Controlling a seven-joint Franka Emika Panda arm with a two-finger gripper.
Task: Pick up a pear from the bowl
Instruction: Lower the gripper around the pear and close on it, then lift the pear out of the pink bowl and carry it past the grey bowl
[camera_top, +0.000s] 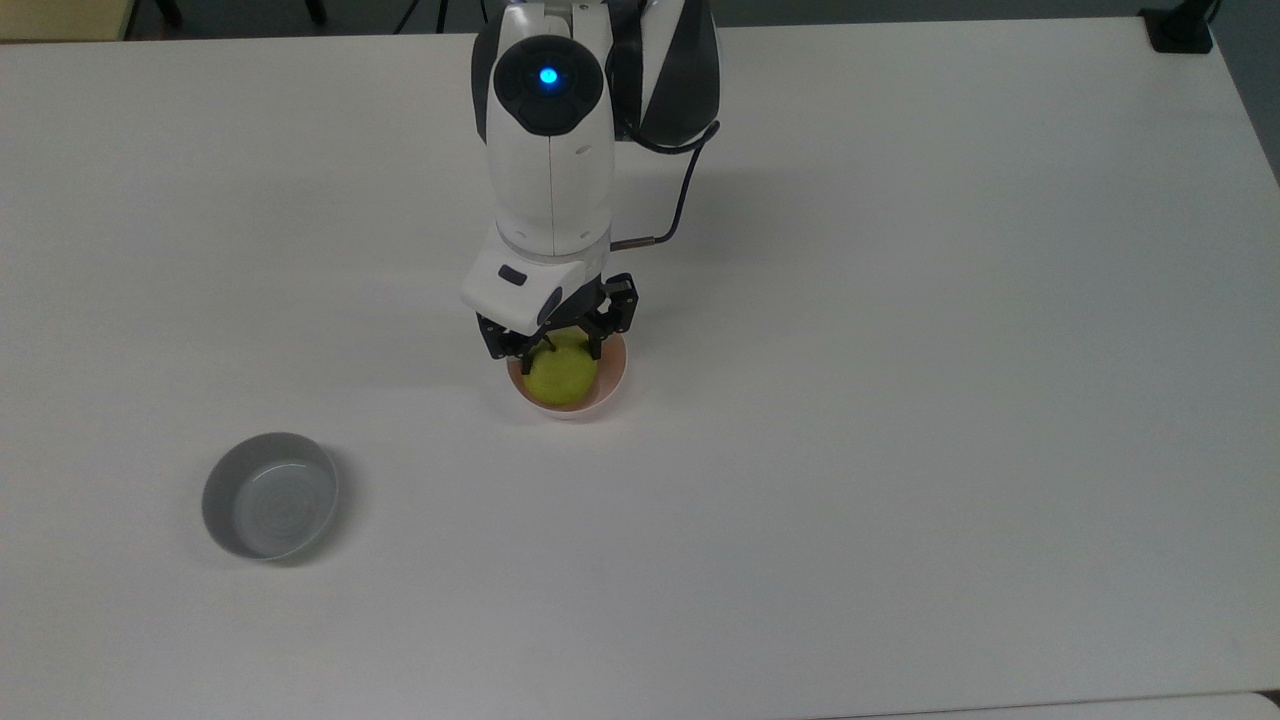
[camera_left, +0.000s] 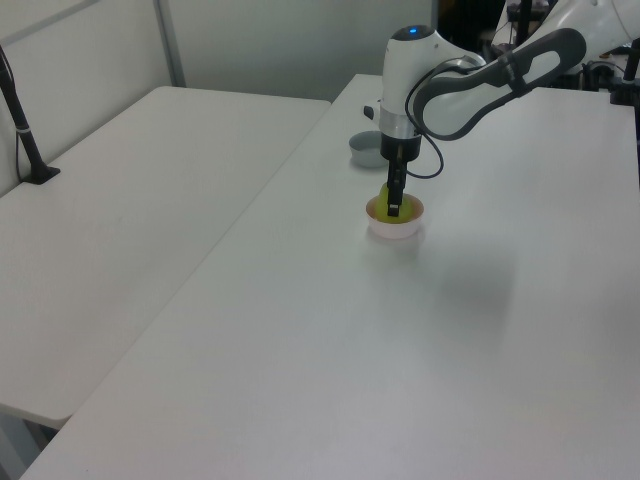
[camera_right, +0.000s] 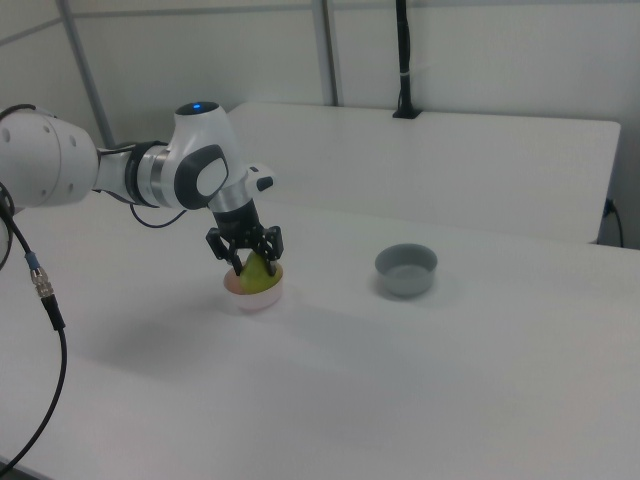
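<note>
A wide white table (camera_top: 900, 400) carries everything here, and in the left view a second white table (camera_left: 130, 200) stands beside it across a narrow gap, with a dark post (camera_left: 22, 120) clamped near its far edge. Over the main table reaches the white Panda arm (camera_top: 548, 150), its last link pointing straight down, a blue light glowing on its top joint and a black cable (camera_top: 680, 190) looping off the top view's right side of the wrist. Next in size comes the grey bowl (camera_top: 270, 495), shallow and standing well apart from the arm toward the top view's lower left (in the right view it sits to the right of the arm instead (camera_right: 406, 269)). The pale pink bowl (camera_top: 612, 385) stands directly under the wrist, upright on the table. The gripper (camera_top: 556, 346) is lowered to the bowl's rim, its black fingers (camera_right: 233, 253) spread to either side of the upper part of the fruit, close against it; the pads actually press on it. The pear (camera_top: 561, 377) sits inside the pink bowl, yellow-green, its narrow top rising between the fingers in the right view (camera_right: 258, 273) and its lower body resting in the bowl.
</note>
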